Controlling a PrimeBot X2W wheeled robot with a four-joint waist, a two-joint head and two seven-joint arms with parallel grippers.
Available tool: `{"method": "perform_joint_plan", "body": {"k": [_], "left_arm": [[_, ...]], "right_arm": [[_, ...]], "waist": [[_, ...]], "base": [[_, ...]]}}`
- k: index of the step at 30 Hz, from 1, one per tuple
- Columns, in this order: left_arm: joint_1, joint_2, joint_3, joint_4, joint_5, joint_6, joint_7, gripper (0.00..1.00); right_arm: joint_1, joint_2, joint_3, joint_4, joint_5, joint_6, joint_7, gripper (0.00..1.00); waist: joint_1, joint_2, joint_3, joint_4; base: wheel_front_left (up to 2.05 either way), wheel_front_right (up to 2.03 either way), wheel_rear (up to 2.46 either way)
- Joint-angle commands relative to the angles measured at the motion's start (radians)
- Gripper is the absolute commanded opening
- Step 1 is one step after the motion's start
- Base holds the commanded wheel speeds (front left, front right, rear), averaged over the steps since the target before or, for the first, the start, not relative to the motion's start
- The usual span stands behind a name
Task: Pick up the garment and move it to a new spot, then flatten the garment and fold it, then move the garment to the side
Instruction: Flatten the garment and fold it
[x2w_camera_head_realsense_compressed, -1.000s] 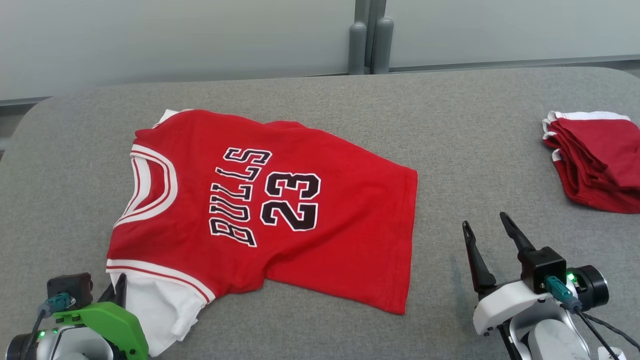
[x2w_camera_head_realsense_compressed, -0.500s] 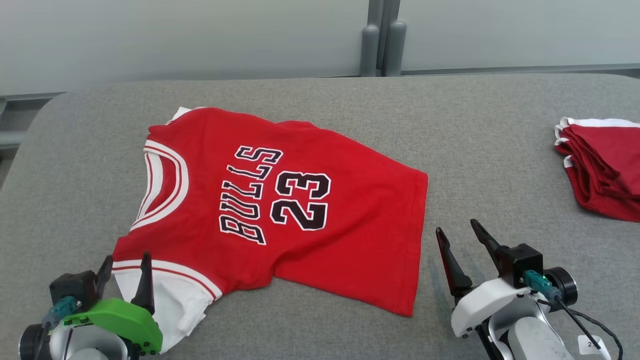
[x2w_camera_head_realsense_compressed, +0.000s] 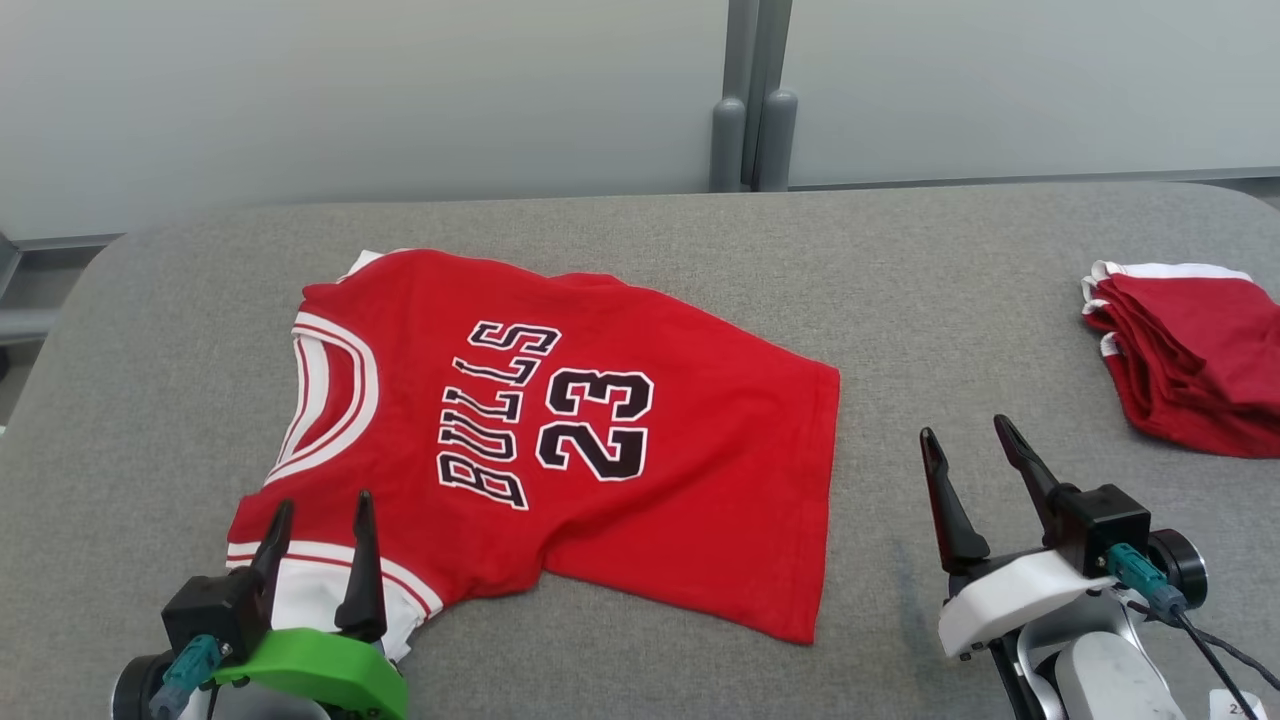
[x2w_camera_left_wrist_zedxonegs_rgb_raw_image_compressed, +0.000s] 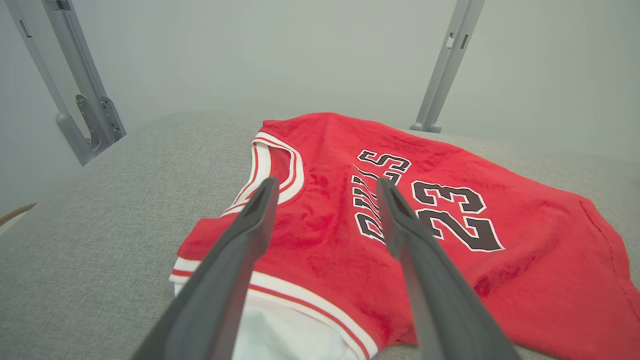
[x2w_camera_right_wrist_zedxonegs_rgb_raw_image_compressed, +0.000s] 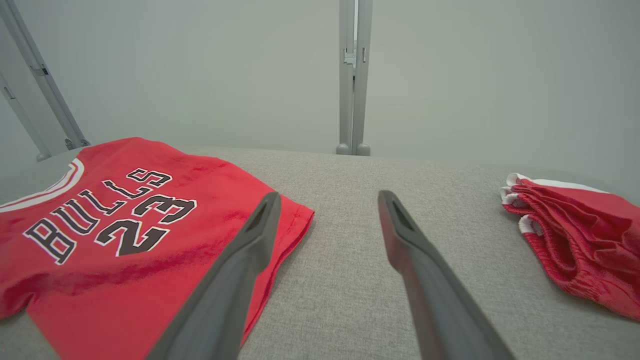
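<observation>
A red "BULLS 23" jersey (x2w_camera_head_realsense_compressed: 600, 500) lies spread on the grey padded table (x2w_camera_head_realsense_compressed: 950, 280), collar to the left and hem to the right, with some creases. Its white sleeve (x2w_camera_head_realsense_compressed: 310, 590) pokes out at the near left corner. My left gripper (x2w_camera_head_realsense_compressed: 322, 502) hovers open over that sleeve and the striped armhole trim, and its fingers frame the jersey (x2w_camera_left_wrist_zedxonegs_rgb_raw_image_compressed: 525, 260) in the left wrist view (x2w_camera_left_wrist_zedxonegs_rgb_raw_image_compressed: 326, 182). My right gripper (x2w_camera_head_realsense_compressed: 965, 430) stands open over bare table just right of the hem, holding nothing. In the right wrist view (x2w_camera_right_wrist_zedxonegs_rgb_raw_image_compressed: 328, 195) the jersey's hem corner (x2w_camera_right_wrist_zedxonegs_rgb_raw_image_compressed: 295, 220) lies by the left finger.
A pile of folded red garments with white trim (x2w_camera_head_realsense_compressed: 1190, 360) sits at the table's right edge, also to the right in the right wrist view (x2w_camera_right_wrist_zedxonegs_rgb_raw_image_compressed: 575, 230). Grey posts (x2w_camera_head_realsense_compressed: 750, 130) stand against the pale wall behind the table. The table's rounded left corner is near the collar.
The head camera has shifted. My left gripper has come up and forward from the lower left corner to above the white sleeve. The right gripper stays open beside the hem.
</observation>
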Motion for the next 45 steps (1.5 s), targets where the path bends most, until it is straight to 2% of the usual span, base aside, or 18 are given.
{"method": "perform_joint_plan", "body": {"k": [1,12,31,45], "left_arm": [[0.026,-0.004,0.008,-0.014,0.010,0.008,-0.004,1.00],[0.129,-0.023,0.082,-0.099,0.063,0.022,-0.005,1.00],[0.190,-0.100,0.156,-0.079,0.121,-0.060,-0.005,1.00],[0.184,-0.121,0.179,-0.056,0.143,-0.085,-0.005,1.00]], "right_arm": [[0.020,-0.003,-0.005,-0.021,0.003,-0.001,-0.007,1.00],[0.105,-0.003,-0.008,-0.146,0.016,-0.001,-0.004,1.00],[0.160,-0.003,-0.001,-0.216,0.035,-0.001,0.022,1.00],[0.169,-0.003,0.015,-0.196,0.057,-0.001,0.064,1.00]], "waist": [[0.0000,0.0053,-0.019,-0.014],[0.0000,0.0053,-0.054,-0.034],[0.0000,0.0053,-0.070,-0.017],[0.0000,0.0053,-0.059,-0.012]], "base": [[0.00,0.00,0.00],[0.00,0.00,0.00],[0.00,0.00,0.00],[0.00,0.00,0.00]]}}
